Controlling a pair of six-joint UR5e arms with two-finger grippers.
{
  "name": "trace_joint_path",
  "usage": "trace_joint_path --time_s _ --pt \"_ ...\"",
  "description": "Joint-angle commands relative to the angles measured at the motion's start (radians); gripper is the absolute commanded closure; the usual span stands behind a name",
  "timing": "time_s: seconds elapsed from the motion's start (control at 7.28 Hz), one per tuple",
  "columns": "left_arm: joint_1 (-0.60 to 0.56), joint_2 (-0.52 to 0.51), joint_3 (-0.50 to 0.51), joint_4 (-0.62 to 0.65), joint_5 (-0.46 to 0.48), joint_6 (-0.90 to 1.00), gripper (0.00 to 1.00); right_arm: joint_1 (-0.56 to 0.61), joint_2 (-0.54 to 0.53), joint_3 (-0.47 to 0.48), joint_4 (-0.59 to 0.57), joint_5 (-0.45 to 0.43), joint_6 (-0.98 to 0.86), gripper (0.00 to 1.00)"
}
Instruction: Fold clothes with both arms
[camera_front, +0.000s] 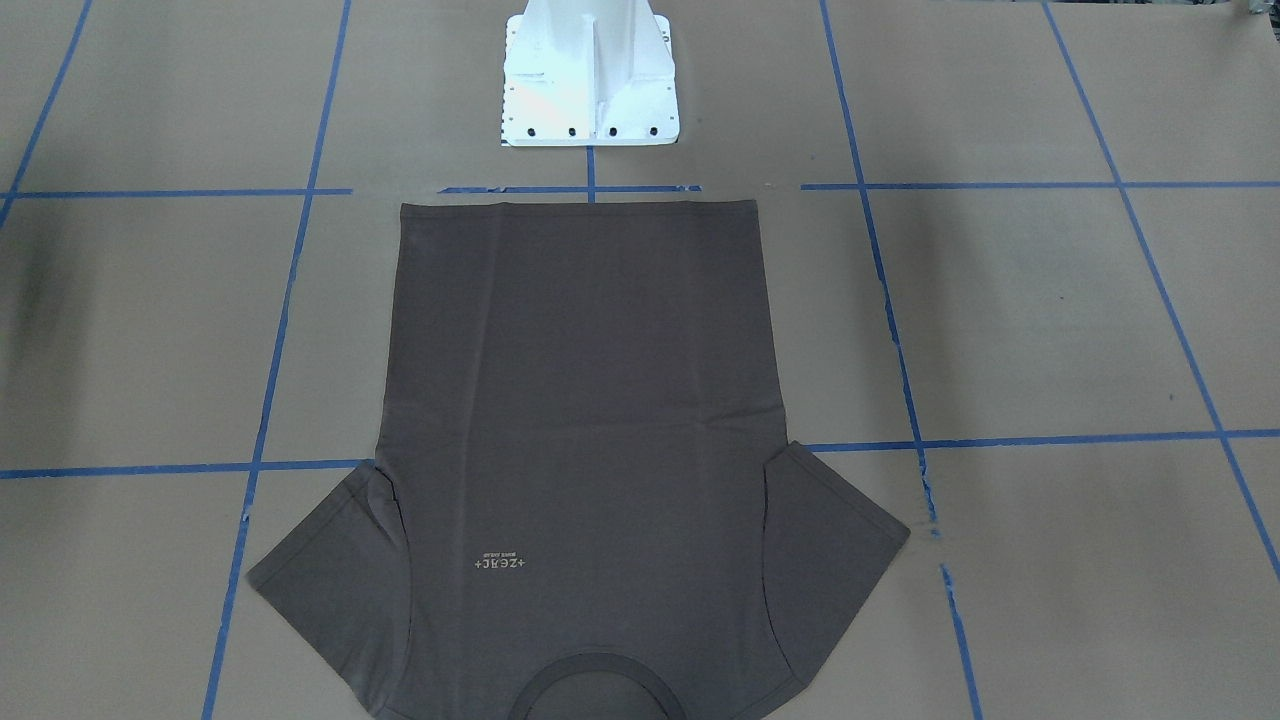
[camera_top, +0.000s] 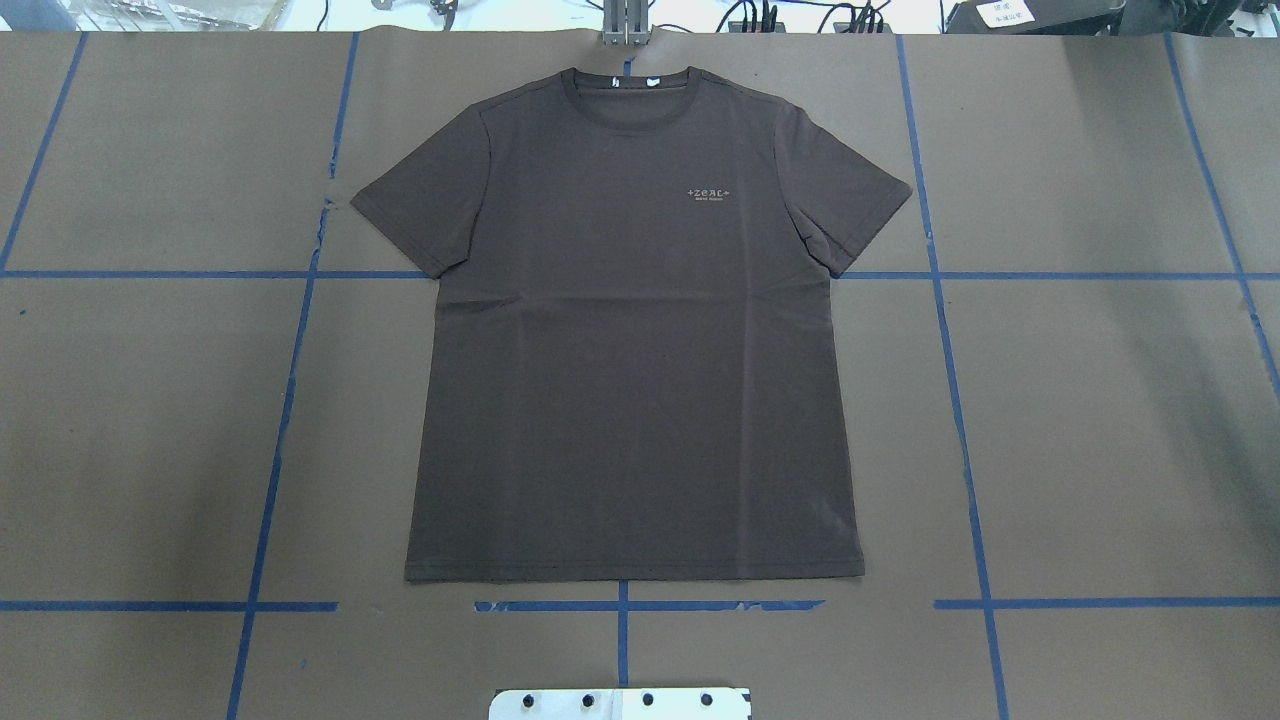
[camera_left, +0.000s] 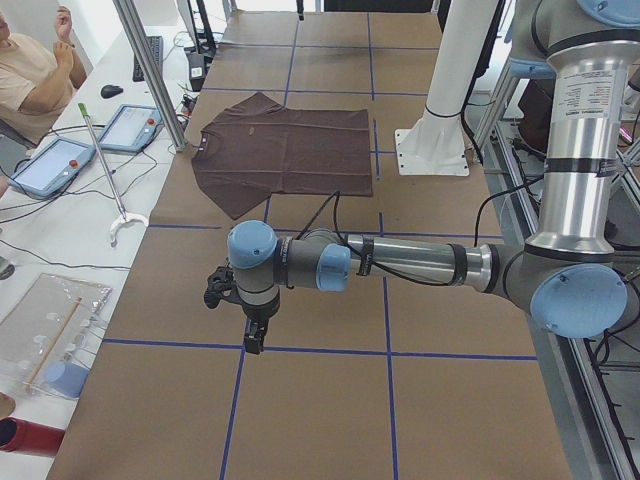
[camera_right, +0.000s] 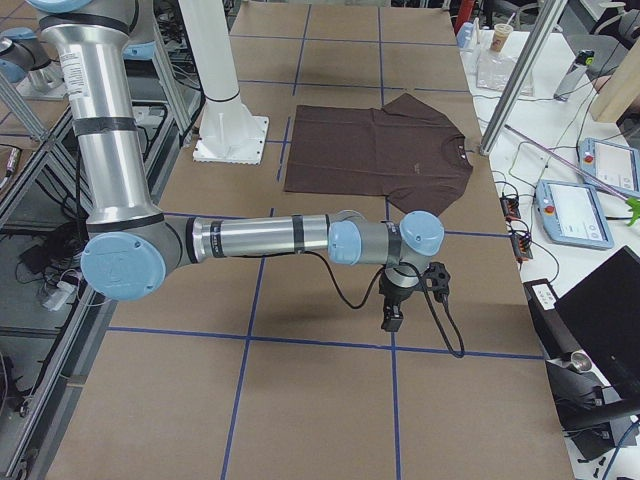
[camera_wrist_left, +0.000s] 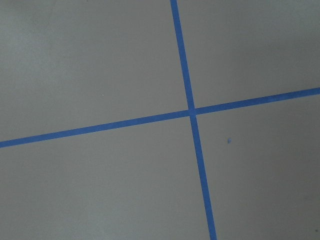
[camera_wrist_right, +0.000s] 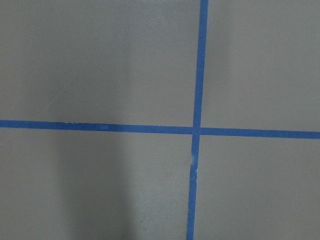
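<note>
Nothing is folded yet, as I judge it: the T-shirt lies flat, logo up, mid-desk, its hem toward the robot's edge and its collar at the far edge. The left gripper and right gripper hang over bare desk near opposite ends, well apart from it; whether they are spread or closed I cannot tell. Every fold remains

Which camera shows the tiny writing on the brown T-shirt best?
The overhead exterior view: the tiny pale chest logo on the dark brown cotton T-shirt is upright and clear. Front-facing shows it upside down; the side views show it too small to read; the wrist views show only taped paper.
</note>
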Motion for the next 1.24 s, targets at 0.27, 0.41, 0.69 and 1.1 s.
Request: trace_joint_path --time_s 0.27,0.41,0.69,1.1 --pt "0.0 0.003 0.0 -0.001 -0.001 0.0 0.0 -0.115 0.088 0.008 0.02 0.004 0.047 0.0" --pt "0.0 0.003 -0.002 -0.001 -0.002 0.0 0.0 -0.153 0.102 -0.006 0.128 -0.002 0.057 0.0" --pt "0.0 0.004 -0.009 -0.003 -0.002 0.0 0.0 -0.274 0.239 -0.14 0.252 -0.01 0.401 0.0" --pt "0.0 0.007 -0.016 -0.003 -0.001 0.0 0.0 -0.397 0.379 -0.358 0.614 -0.103 0.895 0.01"
